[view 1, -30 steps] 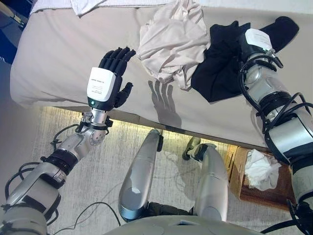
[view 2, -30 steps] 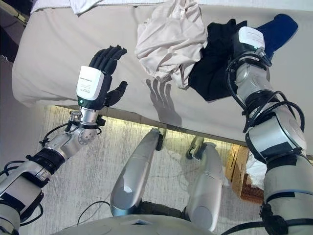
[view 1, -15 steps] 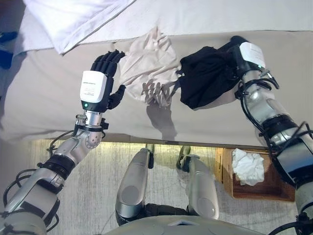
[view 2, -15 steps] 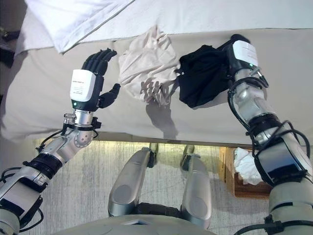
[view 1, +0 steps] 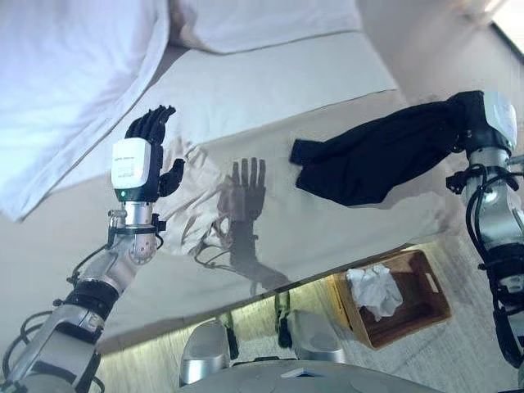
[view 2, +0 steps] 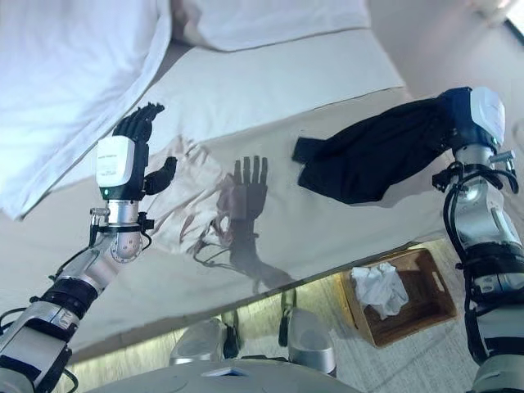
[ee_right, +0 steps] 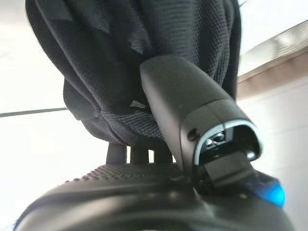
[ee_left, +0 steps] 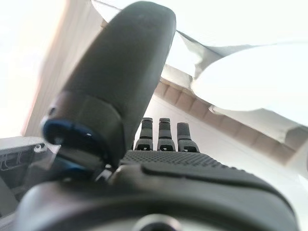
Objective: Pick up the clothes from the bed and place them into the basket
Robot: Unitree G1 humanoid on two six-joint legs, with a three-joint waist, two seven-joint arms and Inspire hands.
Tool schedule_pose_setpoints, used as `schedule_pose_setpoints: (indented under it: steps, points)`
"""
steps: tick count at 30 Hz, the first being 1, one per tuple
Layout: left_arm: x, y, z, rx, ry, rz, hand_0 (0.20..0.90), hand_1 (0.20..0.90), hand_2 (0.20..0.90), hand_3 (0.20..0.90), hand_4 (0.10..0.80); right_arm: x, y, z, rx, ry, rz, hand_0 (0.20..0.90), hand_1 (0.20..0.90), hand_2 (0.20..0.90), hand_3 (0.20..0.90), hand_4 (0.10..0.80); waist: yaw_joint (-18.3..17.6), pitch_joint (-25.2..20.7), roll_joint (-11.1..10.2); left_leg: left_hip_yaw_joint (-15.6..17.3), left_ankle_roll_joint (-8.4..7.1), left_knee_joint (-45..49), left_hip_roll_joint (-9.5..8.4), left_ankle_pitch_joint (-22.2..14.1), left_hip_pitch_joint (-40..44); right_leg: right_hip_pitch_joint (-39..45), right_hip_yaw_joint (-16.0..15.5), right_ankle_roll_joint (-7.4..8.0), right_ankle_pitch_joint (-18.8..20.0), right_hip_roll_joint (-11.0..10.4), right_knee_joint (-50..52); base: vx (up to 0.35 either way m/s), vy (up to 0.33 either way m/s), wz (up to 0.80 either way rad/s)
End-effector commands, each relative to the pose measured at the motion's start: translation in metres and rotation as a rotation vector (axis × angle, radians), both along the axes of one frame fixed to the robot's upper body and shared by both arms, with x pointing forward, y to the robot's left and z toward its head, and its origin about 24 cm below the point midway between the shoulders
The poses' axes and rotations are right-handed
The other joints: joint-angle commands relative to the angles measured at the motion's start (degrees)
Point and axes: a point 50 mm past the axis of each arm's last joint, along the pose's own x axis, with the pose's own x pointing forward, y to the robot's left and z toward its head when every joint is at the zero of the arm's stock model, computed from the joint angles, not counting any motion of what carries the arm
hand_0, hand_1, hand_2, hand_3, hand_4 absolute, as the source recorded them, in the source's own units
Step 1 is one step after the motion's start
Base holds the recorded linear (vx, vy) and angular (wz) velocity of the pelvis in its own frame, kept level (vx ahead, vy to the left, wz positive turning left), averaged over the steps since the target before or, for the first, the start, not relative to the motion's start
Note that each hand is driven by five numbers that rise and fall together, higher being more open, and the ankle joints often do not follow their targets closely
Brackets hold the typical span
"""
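A black garment (view 1: 372,155) is stretched across the right side of the bed (view 1: 270,90), one end lifted by my right hand (view 1: 485,121). In the right wrist view the thumb (ee_right: 192,110) presses the black fabric (ee_right: 125,62) against the fingers, so that hand is shut on it. A beige garment (view 1: 195,201) lies crumpled on the bed sheet left of the middle. My left hand (view 1: 139,160) is raised over the beige garment's left edge, fingers (ee_left: 163,134) straight and holding nothing. The wicker basket (view 1: 430,282) stands on the floor at the bed's right foot.
A white cloth (view 1: 372,291) lies inside the basket. Large white pillows (view 1: 65,82) fill the upper left of the bed, with another pillow (view 1: 262,20) at the top. The bed's edge runs diagonally above the basket.
The camera has swung, shifting the whole scene. My right hand has dragged the black garment rightward, away from the beige one. The left hand stays open and raised.
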Motion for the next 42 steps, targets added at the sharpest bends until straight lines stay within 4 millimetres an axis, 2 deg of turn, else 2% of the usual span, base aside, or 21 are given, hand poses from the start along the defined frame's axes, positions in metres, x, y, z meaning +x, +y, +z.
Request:
schedule_pose_setpoints:
  steps: [1, 10, 18, 26, 31, 38, 42]
  points:
    - [-0.006, 0.005, -0.003, -0.039, -0.05, 0.012, 0.9, 0.9, 0.9, 0.9, 0.8, -0.023, -0.013, 0.062, -0.184, -0.247, -0.011, 0.3, 0.3, 0.3, 0.2, 0.1, -2.2, -9.9, -0.2, 0.0, -1.52, 5.9, 1.24, -4.1, -1.9, -2.0, 1.6, 6.95, -2.8, 0.9, 3.6, -0.013, -0.01, -0.11]
    - [-0.01, 0.004, -0.014, -0.026, -0.024, -0.004, 0.9, 0.9, 0.9, 0.9, 0.8, -0.065, -0.037, 0.084, -0.226, -0.354, -0.11, 0.3, 0.3, 0.3, 0.2, 0.1, -7.4, -12.2, 0.1, 3.2, -1.99, 2.6, 1.78, -3.8, 0.2, -2.6, 6.3, 8.25, -0.5, 2.3, 0.7, -0.017, 0.003, -0.18]
    - [-0.014, 0.003, -0.023, -0.025, -0.009, -0.002, 0.9, 0.9, 0.9, 0.9, 0.8, -0.088, -0.052, 0.082, -0.248, -0.316, -0.161, 0.3, 0.3, 0.3, 0.2, 0.1, -10.0, -13.6, 0.2, 5.5, -2.0, 1.6, 1.89, -3.7, 0.3, -3.9, 9.2, 8.76, 1.0, 3.2, -0.8, -0.015, 0.017, -0.28]
    - [-0.015, 0.004, -0.026, -0.022, 0.006, 0.005, 0.9, 0.9, 0.9, 0.9, 0.8, -0.106, -0.076, 0.059, -0.183, -0.22, -0.256, 0.3, 0.3, 0.3, 0.2, 0.1, -11.9, -14.4, 0.8, 7.2, -1.85, 2.3, 2.12, -4.7, 0.5, -4.5, 10.3, 8.78, 0.8, 3.9, -0.5, 0.021, 0.007, -0.19]
    - [-0.012, 0.006, -0.024, -0.005, 0.027, 0.005, 0.9, 0.9, 0.9, 0.9, 0.8, -0.112, -0.091, 0.031, -0.112, -0.106, -0.312, 0.3, 0.3, 0.3, 0.2, 0.1, -12.5, -14.4, 1.0, 7.8, -1.73, 3.2, 2.25, -5.1, 0.0, -5.3, 10.6, 8.79, 0.9, 4.0, 0.3, 0.002, -0.035, -0.08]
    - [-0.006, 0.002, -0.019, 0.018, 0.051, -0.029, 0.9, 0.9, 0.9, 0.9, 0.8, -0.109, -0.103, 0.003, 0.005, 0.018, -0.328, 0.3, 0.3, 0.3, 0.2, 0.1, -12.2, -14.2, 1.6, 8.2, -1.53, 3.9, 2.23, -5.6, 0.1, -5.3, 10.2, 8.84, 1.5, 3.5, -0.3, 0.006, -0.064, -0.01]
    - [-0.006, 0.001, -0.019, 0.02, 0.065, -0.04, 0.9, 0.9, 0.9, 0.9, 0.8, -0.105, -0.104, -0.002, 0.031, 0.043, -0.328, 0.3, 0.3, 0.3, 0.2, 0.1, -12.1, -14.2, 2.2, 8.4, -1.6, 3.8, 2.25, -5.7, 0.2, -5.2, 9.8, 8.8, 1.6, 3.3, -0.6, 0.008, -0.064, -0.02]
